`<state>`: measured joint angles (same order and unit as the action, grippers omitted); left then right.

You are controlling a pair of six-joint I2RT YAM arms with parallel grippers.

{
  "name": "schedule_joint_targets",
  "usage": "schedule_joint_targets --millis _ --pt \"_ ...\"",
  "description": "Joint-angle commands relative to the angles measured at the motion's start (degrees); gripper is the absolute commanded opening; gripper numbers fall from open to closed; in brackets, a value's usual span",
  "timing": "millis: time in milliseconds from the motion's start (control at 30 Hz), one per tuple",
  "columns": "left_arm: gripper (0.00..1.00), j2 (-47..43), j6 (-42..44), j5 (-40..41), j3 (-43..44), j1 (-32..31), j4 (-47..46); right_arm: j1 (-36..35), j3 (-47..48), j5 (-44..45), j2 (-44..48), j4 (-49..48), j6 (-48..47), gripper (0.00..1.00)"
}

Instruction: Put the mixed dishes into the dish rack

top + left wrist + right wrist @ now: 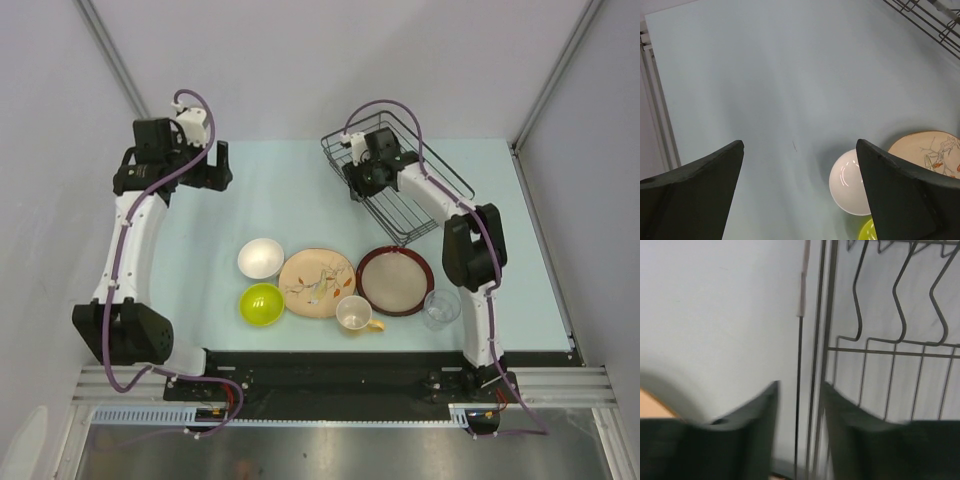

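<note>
The right gripper's (799, 385) jaws stand partly open astride the rim of the rectangular black wire dish rack (875, 350), probably to reposition it. The left gripper (800, 145) hovers wide open and empty. The round white bowl (260, 258) and other dishes sit unloaded on the pale blue table (300, 190).

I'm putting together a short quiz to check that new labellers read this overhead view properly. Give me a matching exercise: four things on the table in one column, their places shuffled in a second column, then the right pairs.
Things
1. white bowl
2. glass
3. cup
4. dish rack

Places
A. far right part of the table
B. just beyond the green bowl, farther from the arm bases
C. right end of the row of dishes
D. at the near edges of the leaf plate and red-rimmed plate, between them

Pairs: 1-B, 2-C, 3-D, 4-A
</note>
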<state>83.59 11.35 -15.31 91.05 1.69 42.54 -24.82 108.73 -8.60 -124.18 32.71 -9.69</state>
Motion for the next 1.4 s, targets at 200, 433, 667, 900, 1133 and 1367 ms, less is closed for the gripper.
schedule_joint_targets --millis 200,433,667,900,1133,1367 --pt "0.97 7.5 -6.6 -6.6 0.8 -0.4 -7.7 -8.2 -3.3 1.1 8.3 -0.7 -6.0 0.84" --pt "0.97 11.7 -7.2 -7.5 2.7 -1.2 -10.3 -2.5 2.3 20.2 13.9 0.3 13.8 0.83" --pt "0.97 12.7 -6.8 -6.1 3.6 -4.7 -11.3 15.3 -0.8 19.0 21.4 8.3 36.8 0.61" --pt "0.98 14.7 -5.6 -5.8 5.4 -5.9 -13.6 18.4 -4.2 28.3 20.1 21.2 41.8 0.73" --pt "1.00 24.3 -4.5 -6.7 14.5 -9.3 -18.5 18.2 -11.6 24.3 22.1 18.0 42.9 0.72" --pt "1.00 39.3 -2.8 -3.2 33.5 -14.6 -16.6 18.7 -12.6 26.3 23.2 19.4 41.8 0.72"
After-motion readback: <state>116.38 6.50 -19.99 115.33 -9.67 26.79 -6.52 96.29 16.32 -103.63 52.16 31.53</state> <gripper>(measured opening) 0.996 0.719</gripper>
